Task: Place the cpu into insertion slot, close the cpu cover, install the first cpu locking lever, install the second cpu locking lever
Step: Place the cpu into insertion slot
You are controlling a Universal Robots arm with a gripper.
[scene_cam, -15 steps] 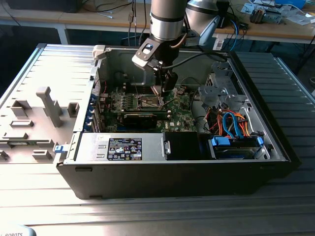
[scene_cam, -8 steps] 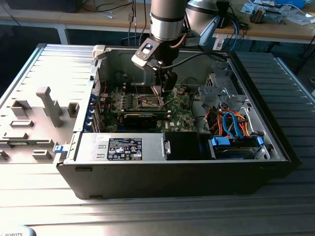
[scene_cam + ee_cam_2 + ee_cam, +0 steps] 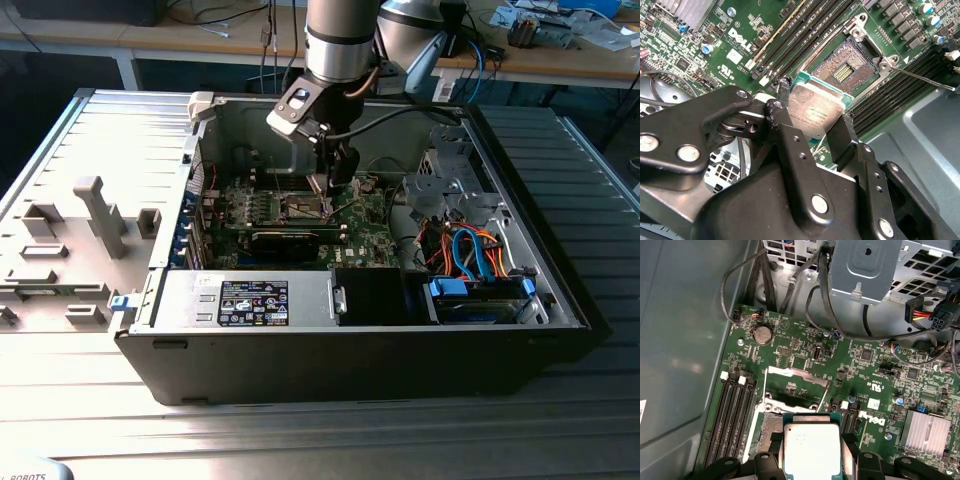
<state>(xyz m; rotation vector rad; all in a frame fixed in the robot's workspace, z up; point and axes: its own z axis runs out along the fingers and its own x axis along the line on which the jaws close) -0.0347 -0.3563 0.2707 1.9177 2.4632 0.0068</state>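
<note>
Black gripper (image 3: 812, 116) is clamped on the flat square silver-grey cpu (image 3: 816, 102). It is held near the dark, silver-rimmed square insertion slot (image 3: 846, 67).

Open black computer case (image 3: 350, 360), orange and blue cables (image 3: 470, 250), silver heatsink (image 3: 927, 435), round coin battery (image 3: 763, 334).

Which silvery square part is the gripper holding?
The cpu, clamped in the gripper near the empty insertion slot; the finned heatsink sits on the board.

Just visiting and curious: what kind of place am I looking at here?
Probably a robotics lab or test workshop: an opened computer case lies on a metal table, a robot arm reaches in, its fingers gripping the cpu, with cluttered workbenches behind.
</note>
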